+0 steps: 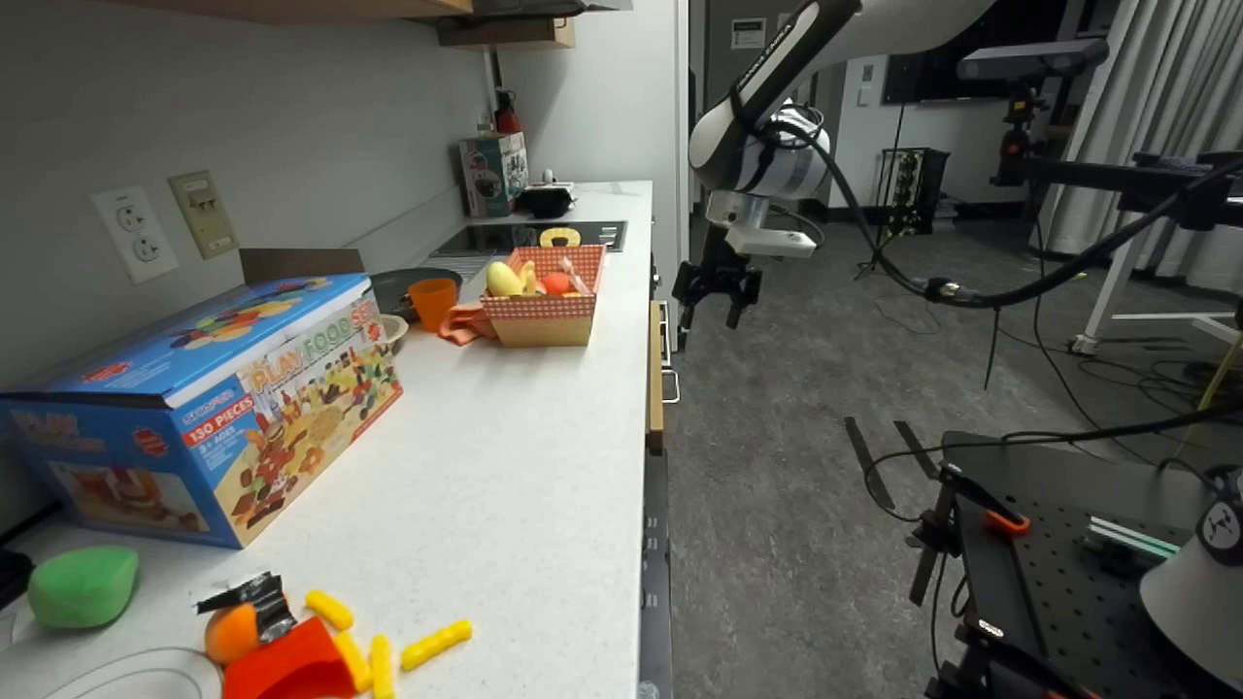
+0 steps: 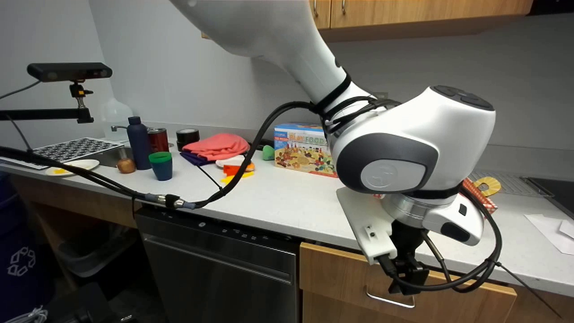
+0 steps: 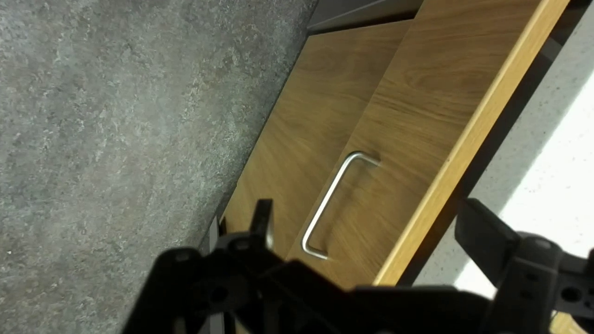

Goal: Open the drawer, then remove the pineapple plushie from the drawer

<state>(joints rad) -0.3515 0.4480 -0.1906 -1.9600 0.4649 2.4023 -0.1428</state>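
Observation:
The drawer shows its light wood front panel (image 3: 417, 139) in the wrist view, with a silver bar handle (image 3: 324, 203). A narrow dark gap lies between the panel's top edge and the counter, so it stands slightly open. The front also shows in exterior views (image 2: 332, 269) (image 1: 656, 417), with the handle (image 2: 390, 301). My gripper (image 3: 366, 208) is open and empty, its fingers spread wide. In an exterior view the gripper (image 1: 710, 320) hangs in the air just off the counter's front edge, near the drawer. The pineapple plushie is out of view; the drawer's inside is hidden.
On the counter (image 1: 544, 466) stand a play food box (image 1: 311, 417), a checkered basket (image 1: 544, 330) of toy food and a yellow ring-shaped toy (image 1: 559, 236). A dishwasher (image 2: 219, 269) adjoins the drawer. A black cable (image 2: 493, 233) loops beside the gripper.

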